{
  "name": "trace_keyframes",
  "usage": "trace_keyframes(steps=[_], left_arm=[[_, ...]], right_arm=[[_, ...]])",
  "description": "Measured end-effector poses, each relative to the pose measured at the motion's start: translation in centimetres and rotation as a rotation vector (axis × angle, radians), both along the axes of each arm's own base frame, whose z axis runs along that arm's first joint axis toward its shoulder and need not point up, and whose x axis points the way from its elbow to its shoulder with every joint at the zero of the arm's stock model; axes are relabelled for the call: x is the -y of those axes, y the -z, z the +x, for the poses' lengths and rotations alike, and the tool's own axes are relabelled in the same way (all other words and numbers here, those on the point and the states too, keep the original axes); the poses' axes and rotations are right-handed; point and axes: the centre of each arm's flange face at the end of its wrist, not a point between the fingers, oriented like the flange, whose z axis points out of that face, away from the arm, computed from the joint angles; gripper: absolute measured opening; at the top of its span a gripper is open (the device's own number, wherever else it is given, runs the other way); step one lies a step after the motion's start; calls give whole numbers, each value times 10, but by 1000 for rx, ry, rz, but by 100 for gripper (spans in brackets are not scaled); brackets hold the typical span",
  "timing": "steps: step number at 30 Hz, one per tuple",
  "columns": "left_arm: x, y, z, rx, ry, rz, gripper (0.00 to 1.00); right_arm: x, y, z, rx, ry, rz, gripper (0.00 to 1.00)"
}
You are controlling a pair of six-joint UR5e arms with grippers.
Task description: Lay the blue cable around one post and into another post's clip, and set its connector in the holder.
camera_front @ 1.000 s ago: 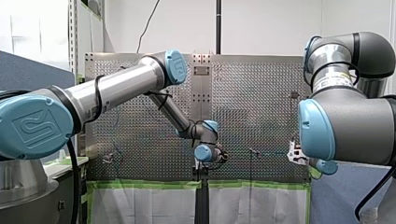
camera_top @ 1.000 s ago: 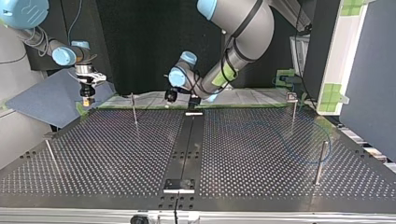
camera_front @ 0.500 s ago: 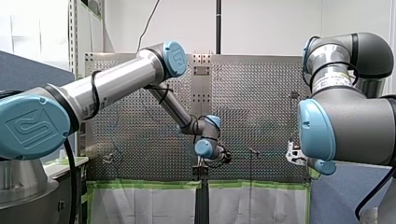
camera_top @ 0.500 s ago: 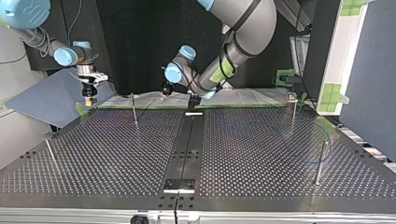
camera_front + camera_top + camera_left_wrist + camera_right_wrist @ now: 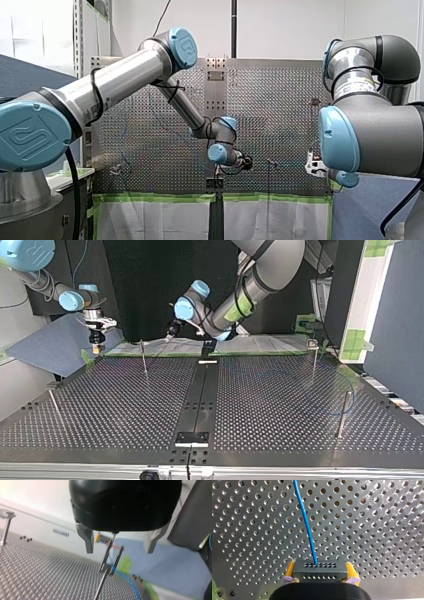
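One blue cable (image 5: pixel 308 530), thin and smooth, runs straight out of the black connector (image 5: pixel 319 573) and off across the table (image 5: pixel 374 530). The connector is a flat little block with two rows of tiny holes. My right gripper (image 5: pixel 320 567) pinches it from both sides between its yellow pads (image 5: pixel 290 570), low over the table near the edge.

In the top view the cable is a faint loop at the right, curving by a tall post (image 5: pixel 342 412). I can't tell whether it actually wraps it.

My left gripper (image 5: pixel 119 550) is black with two short metal fingers (image 5: pixel 87 541), spread wide and holding nothing. Just ahead of it stands a skinny metal rod with a forked clip (image 5: pixel 111 563) on top, and the cable passes right by the fork. Whether it sits in the slot, I can't tell.

My guess is we're at the clip step, with the connector not yet in its holder, which I can't pick out anywhere.

The next move probably calls for care. That means lining the open fingers up on a slippery thin wire beside a bendy rod, while the right side keeps the line taut. The table is shiny perforated metal, so nothing there helps with grip.
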Motion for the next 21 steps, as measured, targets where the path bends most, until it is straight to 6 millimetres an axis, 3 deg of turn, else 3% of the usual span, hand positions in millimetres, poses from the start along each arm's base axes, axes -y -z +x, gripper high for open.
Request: trace_keyframes(steps=[8,21], left_arm=[[13,1,-19,-24,47,-21,100],[23,-3,-21,0,26,-75,100]], right_arm=[[-1,1,5,0,-7,0,19],[-3,2,11,1,-21,6,19]])
